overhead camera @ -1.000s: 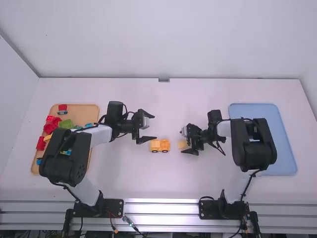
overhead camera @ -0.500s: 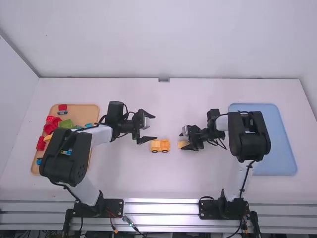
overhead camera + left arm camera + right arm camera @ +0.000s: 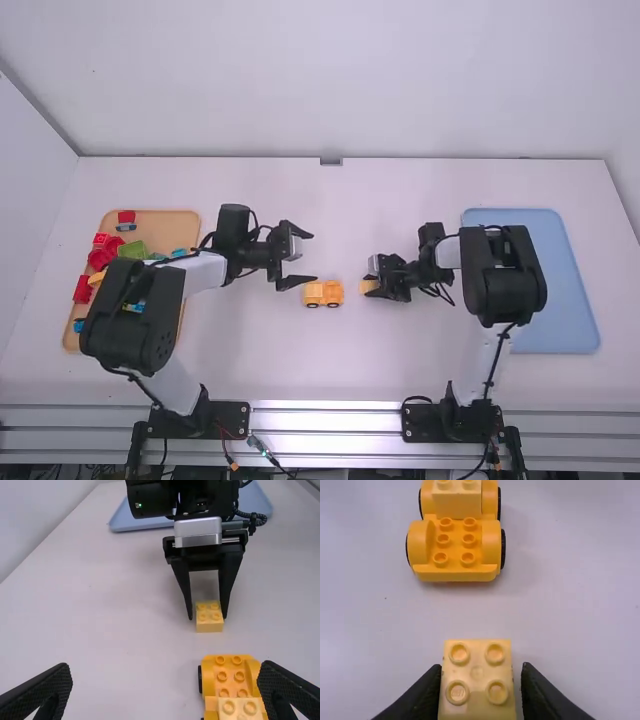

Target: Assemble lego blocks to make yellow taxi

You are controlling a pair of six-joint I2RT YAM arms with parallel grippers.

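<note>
In the high view, the yellow car sits on the white table, a little below the middle of the frame. It has black wheels, and a paler yellow block sits on its round bumps. Just to the right of the car, and not touching it, is a small yellow block with four bumps on top. The right gripper has come in over this small block from the right of the frame. Its two fingers are on both sides of the block, but they are not squeezing it, as a thin gap shows beside one finger. The left gripper is up and to the left of the small block, near the car, with its fingers wide apart and nothing between them. At the far left of the frame is an orange-brown tray with a green block, red blocks and some blue ones. Part of the left arm hides some of that tray. At the right of the frame is a blue tray, partly behind the right arm.
</note>
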